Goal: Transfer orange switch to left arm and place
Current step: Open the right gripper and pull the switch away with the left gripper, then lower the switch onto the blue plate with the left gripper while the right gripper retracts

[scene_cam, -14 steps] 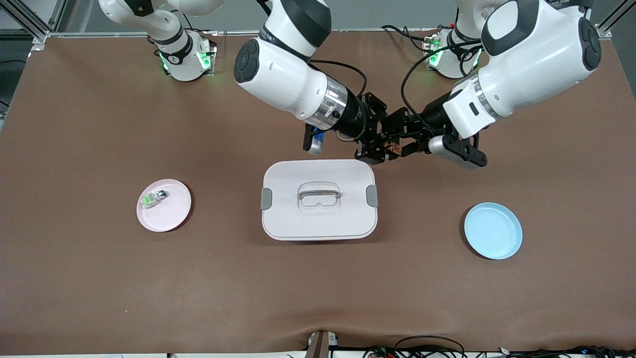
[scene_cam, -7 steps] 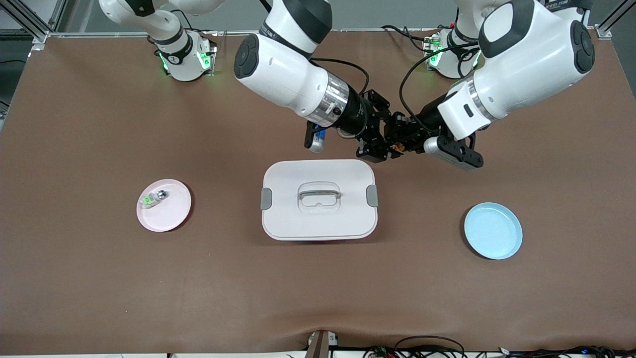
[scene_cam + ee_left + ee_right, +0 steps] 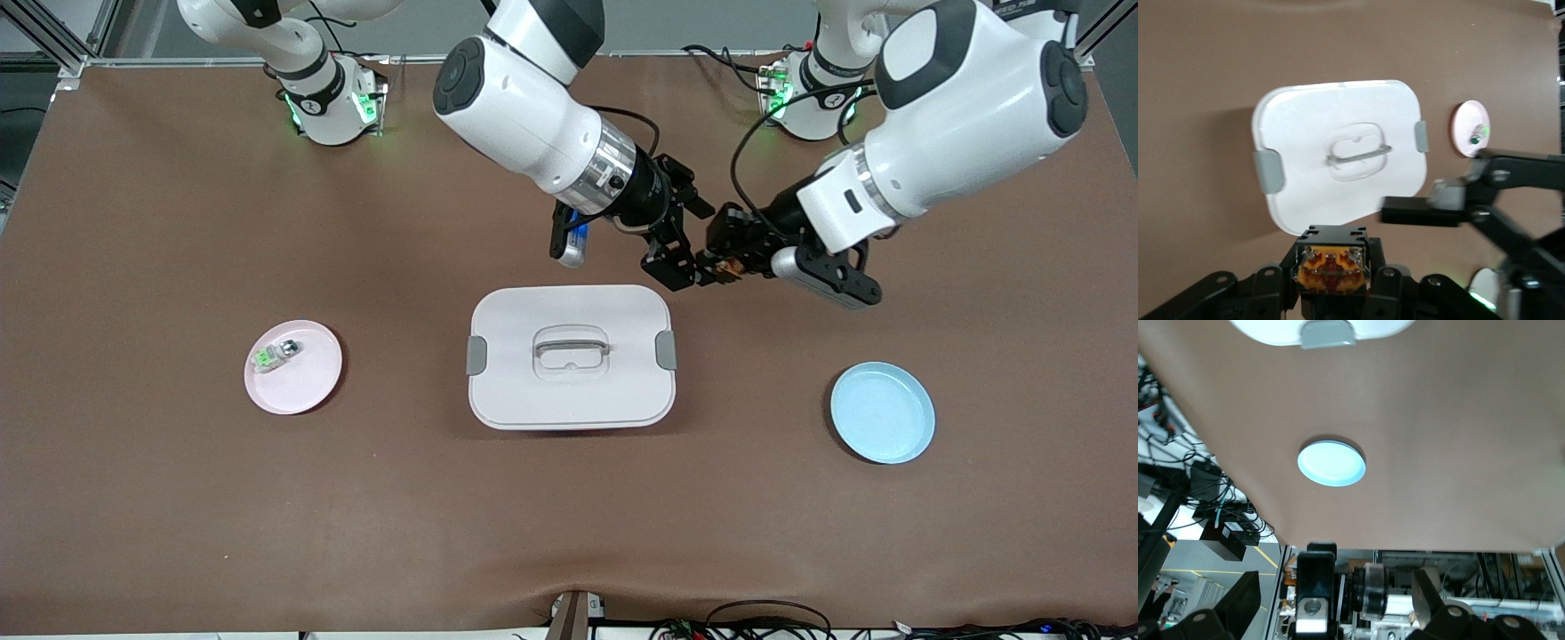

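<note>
Now handover done: left gripper [image 3: 722,267] clamps switch [image 3: 1329,268] above table beside box [image 3: 570,356]; right gripper [image 3: 680,258] released. Left: carry to blue plate [image 3: 882,412].

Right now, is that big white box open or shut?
Shut. The box has its lid flat on top, handle recessed, and a grey latch at each end against its sides.
</note>
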Controlling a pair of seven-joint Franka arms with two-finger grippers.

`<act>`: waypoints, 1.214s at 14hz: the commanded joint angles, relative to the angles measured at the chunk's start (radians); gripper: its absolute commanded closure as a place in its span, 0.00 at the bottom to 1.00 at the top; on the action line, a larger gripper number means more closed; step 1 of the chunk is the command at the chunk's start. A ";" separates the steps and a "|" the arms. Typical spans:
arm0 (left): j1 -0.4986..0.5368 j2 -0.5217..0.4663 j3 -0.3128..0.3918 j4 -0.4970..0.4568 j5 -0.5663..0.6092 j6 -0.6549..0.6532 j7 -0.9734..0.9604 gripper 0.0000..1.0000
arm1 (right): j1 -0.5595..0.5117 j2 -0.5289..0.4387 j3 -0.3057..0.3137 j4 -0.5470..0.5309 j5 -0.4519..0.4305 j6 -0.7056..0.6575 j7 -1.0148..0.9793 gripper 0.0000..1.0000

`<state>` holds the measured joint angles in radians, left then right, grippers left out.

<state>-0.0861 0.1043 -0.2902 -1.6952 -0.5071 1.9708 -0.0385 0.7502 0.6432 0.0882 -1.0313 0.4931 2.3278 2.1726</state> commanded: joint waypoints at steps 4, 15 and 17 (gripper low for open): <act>0.113 0.021 0.000 0.026 0.206 -0.110 0.299 1.00 | -0.081 -0.019 -0.008 0.017 -0.140 -0.025 -0.270 0.00; 0.267 0.216 -0.001 -0.041 0.664 0.009 0.989 1.00 | -0.325 -0.080 -0.007 0.007 -0.410 -0.549 -1.334 0.00; 0.302 0.241 -0.001 -0.101 0.664 0.122 1.118 1.00 | -0.344 -0.080 -0.005 0.001 -0.509 -0.591 -1.393 0.00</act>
<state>0.1764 0.3353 -0.2816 -1.7411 0.1388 2.0042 0.9690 0.4241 0.5790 0.0680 -1.0115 0.0677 1.7719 0.8463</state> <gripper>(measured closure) 0.595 0.000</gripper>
